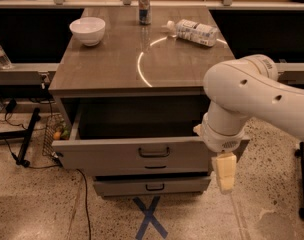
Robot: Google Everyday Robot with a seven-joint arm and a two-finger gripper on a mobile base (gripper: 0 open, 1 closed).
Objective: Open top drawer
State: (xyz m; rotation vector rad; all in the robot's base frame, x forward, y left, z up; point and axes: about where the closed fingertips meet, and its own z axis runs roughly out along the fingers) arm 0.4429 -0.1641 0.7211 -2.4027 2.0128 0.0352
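The top drawer point(107, 156) stands pulled out from under the grey-brown cabinet top point(107, 69), its inside dark. Its small dark loop handle point(153, 152) is at the centre of the flat front. My gripper point(224, 173) hangs pointing down at the drawer's right end, in front of the front's right corner. It is well to the right of the handle and holds nothing that I can see. My white arm point(252, 94) covers the drawer's right end.
Two shallower drawers sit below; the lowest point(152, 186) sticks out a little. On the top are a white bowl point(88, 30), a can point(144, 5) and a lying plastic bottle point(192, 31). A blue tape X point(149, 216) marks the floor. Cables and a wire basket point(54, 134) are at left.
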